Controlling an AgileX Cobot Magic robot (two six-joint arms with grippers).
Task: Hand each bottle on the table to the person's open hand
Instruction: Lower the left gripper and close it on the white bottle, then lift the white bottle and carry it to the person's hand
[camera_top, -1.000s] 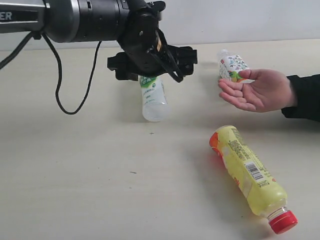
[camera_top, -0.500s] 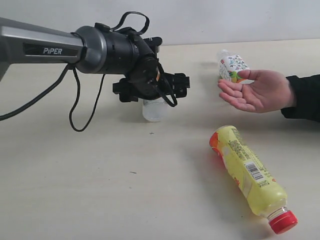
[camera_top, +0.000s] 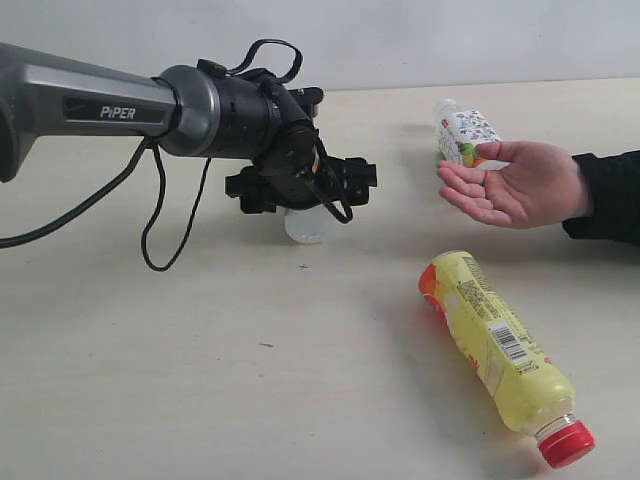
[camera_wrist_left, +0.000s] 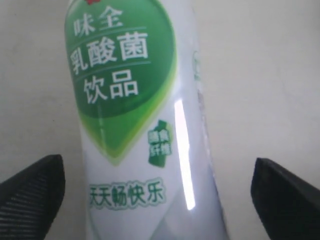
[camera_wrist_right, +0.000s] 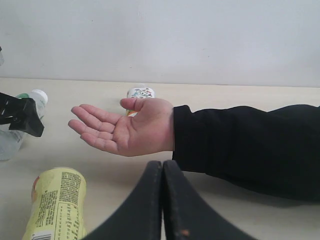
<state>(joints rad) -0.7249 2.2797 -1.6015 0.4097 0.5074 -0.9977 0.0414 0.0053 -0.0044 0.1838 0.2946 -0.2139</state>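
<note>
A small clear bottle with a green-white label (camera_top: 306, 226) lies on the table (camera_top: 200, 380), mostly hidden under my left gripper (camera_top: 305, 200). In the left wrist view this bottle (camera_wrist_left: 135, 125) sits between the open jaws of the left gripper (camera_wrist_left: 160, 195), with a gap on each side. A yellow bottle with a red cap (camera_top: 500, 350) lies at the front right. A small bottle with a colourful white label (camera_top: 462, 135) lies behind the person's open hand (camera_top: 515, 185). My right gripper (camera_wrist_right: 162, 165) is shut and empty, short of the hand (camera_wrist_right: 125, 130).
The person's black sleeve (camera_top: 605, 195) reaches in from the right edge. A black cable (camera_top: 150, 225) loops down from the left arm to the table. The yellow bottle (camera_wrist_right: 55, 200) lies near my right gripper.
My left arm has come down over the green-white bottle, and its jaws now straddle it close to the table. The hand and the other bottles have not moved.
</note>
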